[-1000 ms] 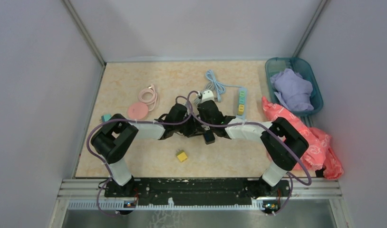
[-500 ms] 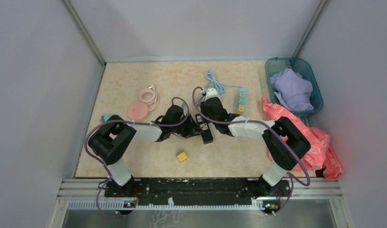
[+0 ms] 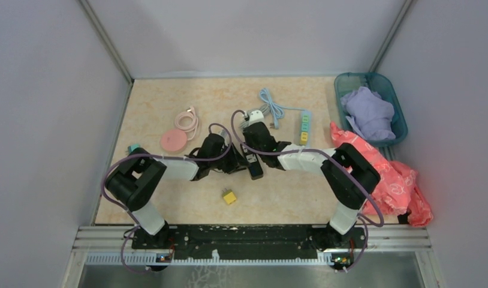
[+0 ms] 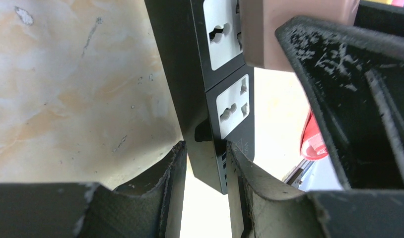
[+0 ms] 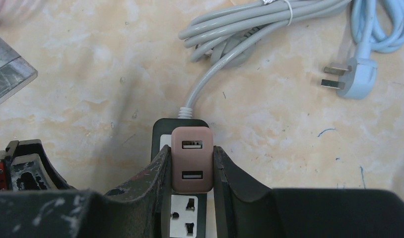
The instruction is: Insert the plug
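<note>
My right gripper (image 5: 191, 154) is shut on the plug (image 5: 192, 158), a brown block with two USB ports. The plug stands on the face of the black power strip (image 5: 163, 128), over the socket nearest the strip's grey cord (image 5: 230, 34); its prongs are hidden. In the left wrist view the plug (image 4: 289, 29) rests against the strip's socket face (image 4: 200, 99). My left gripper (image 4: 205, 153) is shut on the strip's near end, one finger on its socket face, the other on its underside. From above, the strip (image 3: 254, 166) lies mid-table between the left gripper (image 3: 238, 162) and the right gripper (image 3: 252, 143).
A blue power strip (image 3: 304, 125) with a light blue cable (image 3: 271, 105) lies behind. A pink disc (image 3: 174, 141), pink coiled cable (image 3: 186, 119) and small teal item (image 3: 133, 149) sit left. A yellow block (image 3: 229, 197) is near. A teal basket (image 3: 397, 117) and pink cloth (image 3: 385, 174) are right.
Both grippers and the black strip have shifted a little to the left. The right arm has stretched out more over the strip.
</note>
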`<action>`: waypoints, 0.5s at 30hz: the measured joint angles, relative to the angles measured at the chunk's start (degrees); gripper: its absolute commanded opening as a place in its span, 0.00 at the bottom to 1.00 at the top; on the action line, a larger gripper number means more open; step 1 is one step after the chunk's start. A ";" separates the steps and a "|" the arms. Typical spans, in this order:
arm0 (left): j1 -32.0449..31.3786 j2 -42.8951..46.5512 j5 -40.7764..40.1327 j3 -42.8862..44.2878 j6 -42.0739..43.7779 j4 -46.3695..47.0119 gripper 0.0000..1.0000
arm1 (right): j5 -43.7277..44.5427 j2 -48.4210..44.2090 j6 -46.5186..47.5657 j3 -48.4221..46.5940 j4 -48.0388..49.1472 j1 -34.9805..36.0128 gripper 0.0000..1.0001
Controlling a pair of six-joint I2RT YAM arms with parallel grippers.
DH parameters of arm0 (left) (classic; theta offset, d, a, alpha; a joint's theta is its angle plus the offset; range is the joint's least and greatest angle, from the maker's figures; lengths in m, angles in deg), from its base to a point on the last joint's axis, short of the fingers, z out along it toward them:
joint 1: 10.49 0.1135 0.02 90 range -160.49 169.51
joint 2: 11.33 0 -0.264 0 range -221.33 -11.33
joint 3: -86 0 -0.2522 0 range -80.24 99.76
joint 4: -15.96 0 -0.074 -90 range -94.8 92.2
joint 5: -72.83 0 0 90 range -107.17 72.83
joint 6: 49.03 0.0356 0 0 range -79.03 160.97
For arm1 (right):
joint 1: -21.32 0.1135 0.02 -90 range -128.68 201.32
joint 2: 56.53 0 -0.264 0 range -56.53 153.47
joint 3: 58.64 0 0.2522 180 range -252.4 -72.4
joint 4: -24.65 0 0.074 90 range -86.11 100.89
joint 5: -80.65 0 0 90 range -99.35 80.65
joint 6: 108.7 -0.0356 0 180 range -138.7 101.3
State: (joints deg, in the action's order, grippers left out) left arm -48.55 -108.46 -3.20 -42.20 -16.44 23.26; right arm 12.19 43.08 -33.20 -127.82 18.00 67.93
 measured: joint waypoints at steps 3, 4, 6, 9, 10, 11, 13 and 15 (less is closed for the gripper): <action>0.24 0.26 -0.07 -0.35 0.00 0.04 0.39 | -5.57 -0.92 -1.57 1.03 0.48 -2.71 0.00; 0.33 0.37 -0.04 -0.44 0.00 0.00 0.39 | -7.41 -1.11 -2.21 1.07 0.59 -3.56 0.00; 0.37 0.57 -0.07 -0.63 0.00 -0.02 0.39 | -9.99 -1.22 -2.64 1.03 0.39 -4.57 0.00; 0.68 0.68 -0.07 -0.74 0.02 -0.04 0.39 | -10.27 -0.94 -2.47 0.15 -0.72 -4.24 0.00; 0.76 0.72 -0.07 -0.83 0.02 -0.02 0.39 | -9.20 -0.55 -2.16 -0.52 -1.55 -3.61 0.00; 0.90 0.76 -0.04 -0.92 0.02 -0.02 0.39 | -8.17 -0.22 -1.77 -1.05 -2.12 -3.02 0.00; 1.22 0.90 0.07 -1.09 0.00 -0.02 0.39 | -4.94 0.59 -0.90 -2.12 -2.86 -1.22 0.00; 1.31 0.92 0.31 -1.29 0.00 0.17 0.39 | -1.79 1.07 -0.24 -2.51 -3.02 0.28 0.00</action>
State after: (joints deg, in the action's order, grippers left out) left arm -47.24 -107.54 -2.89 -43.49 -16.44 23.43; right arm 10.40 44.15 -33.44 -130.33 14.99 68.22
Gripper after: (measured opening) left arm 0.396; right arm 0.284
